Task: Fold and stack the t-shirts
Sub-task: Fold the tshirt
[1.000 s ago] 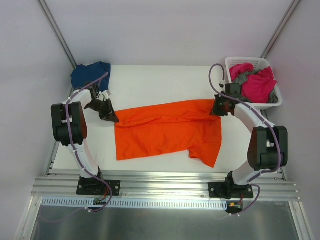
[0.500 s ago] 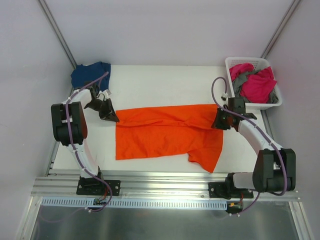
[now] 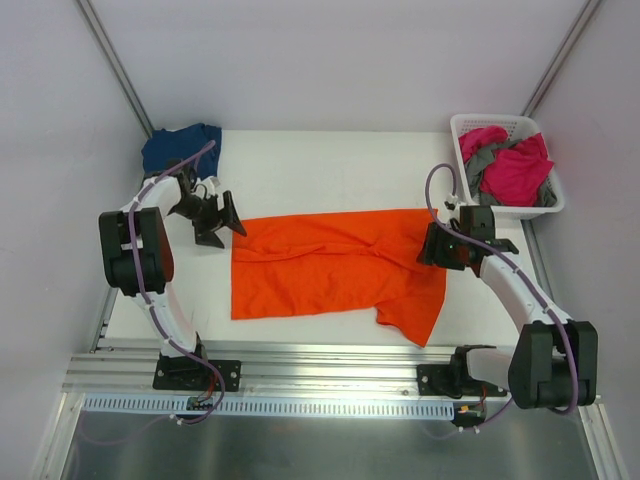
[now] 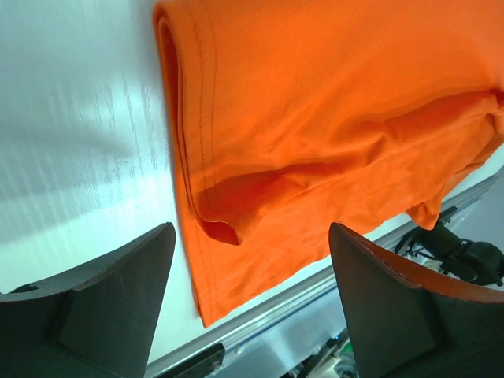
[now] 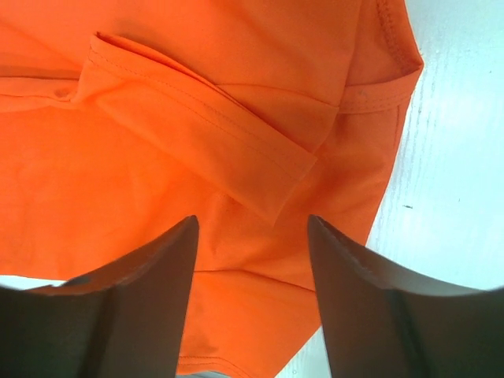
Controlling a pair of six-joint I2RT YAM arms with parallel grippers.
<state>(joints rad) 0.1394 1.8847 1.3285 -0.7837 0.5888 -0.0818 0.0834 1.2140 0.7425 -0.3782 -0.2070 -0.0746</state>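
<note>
Orange t-shirt (image 3: 320, 265) lies loose; left end effector (image 4: 250, 232), right end effector (image 5: 252, 224) — open.

1. A robotics lab test cell; a left arm (image 3: 135, 248) and a right arm (image 3: 512, 287) bolted to an aluminium rail (image 3: 330, 372) beside a white surface (image 3: 330, 165)
2. Plain pale panels (image 3: 330, 60) and metal corner struts (image 3: 110, 60) enclose it; purple cables (image 3: 436, 185) loop along the arms

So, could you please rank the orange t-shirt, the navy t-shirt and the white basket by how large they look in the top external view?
1. orange t-shirt, partly folded: clearly the largest.
2. white basket, at the far right.
3. navy t-shirt, folded up at the far left: the smallest.
</note>
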